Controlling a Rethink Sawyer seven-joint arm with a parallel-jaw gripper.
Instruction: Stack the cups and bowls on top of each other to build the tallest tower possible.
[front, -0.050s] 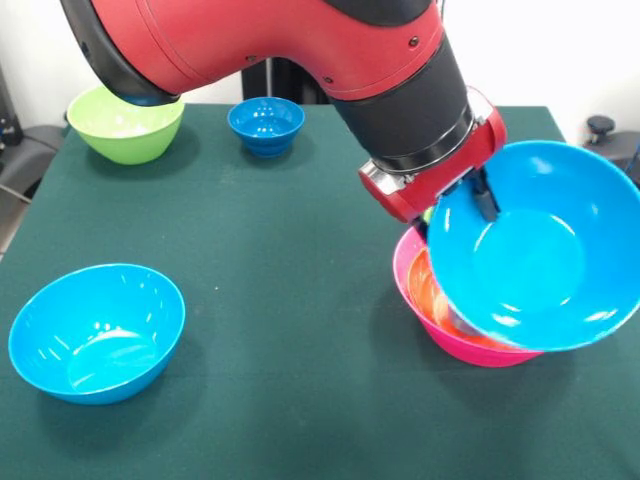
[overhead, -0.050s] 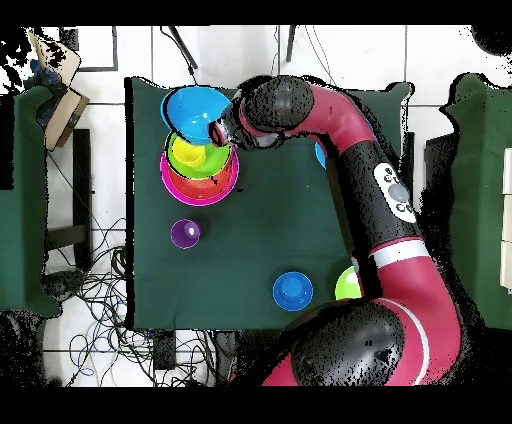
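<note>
Item: blue bowl (front, -0.050s: 535, 265), rim pinched in closed end effector, tilted over pink bowl (front, -0.050s: 470, 345) holding orange and green bowls. Risk: edge grip slips, or tilted release seats it crooked, toppling tower.

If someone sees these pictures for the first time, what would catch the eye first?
First, the bright blue bowl, gripped at its rim by the gripper and tilted over the pink bowl, which the overhead view shows already holding an orange bowl and a lime green bowl. Next, the big red and black arm. Another bright blue bowl sits alone in the front view's lower left.
</note>
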